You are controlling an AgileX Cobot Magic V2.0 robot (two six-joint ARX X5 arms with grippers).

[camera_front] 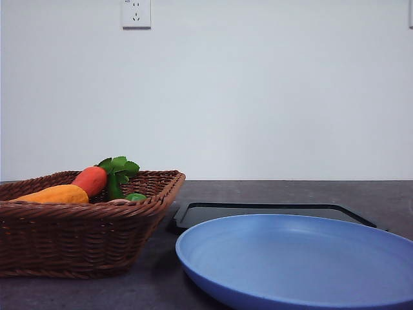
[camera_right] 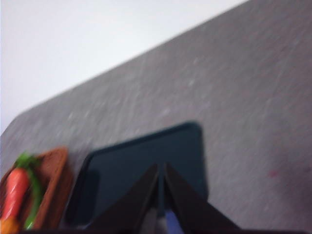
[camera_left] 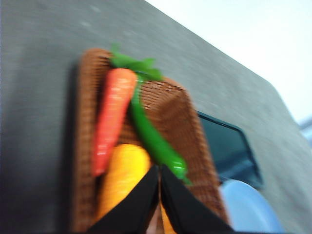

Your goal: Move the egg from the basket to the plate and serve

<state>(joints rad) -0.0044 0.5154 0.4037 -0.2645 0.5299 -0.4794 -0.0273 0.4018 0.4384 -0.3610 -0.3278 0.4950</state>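
Observation:
The brown wicker basket (camera_front: pixel 77 236) stands at the left of the table and holds toy vegetables. A small pinkish-brown sliver that may be the egg (camera_front: pixel 119 201) peeks over its rim; the rest is hidden. The light blue plate (camera_front: pixel 303 258) lies at the front right with nothing on it. In the blurred left wrist view, my left gripper (camera_left: pixel 159 169) hovers short of the basket (camera_left: pixel 170 112), pointing toward it, its black fingers meeting at the tips. My right gripper (camera_right: pixel 161 166) hangs shut short of the black tray (camera_right: pixel 146 165), pointing toward it, and a bit of the plate (camera_right: pixel 171 222) shows between its fingers.
In the basket lie an orange-red carrot toy (camera_front: pixel 90 181) with green leaves (camera_front: pixel 119 168), a yellow vegetable (camera_front: pixel 55 194) and a green pepper (camera_left: pixel 153 139). The flat black tray (camera_front: pixel 271 212) sits just behind the plate. A white wall with a socket (camera_front: pixel 136 13) closes the back.

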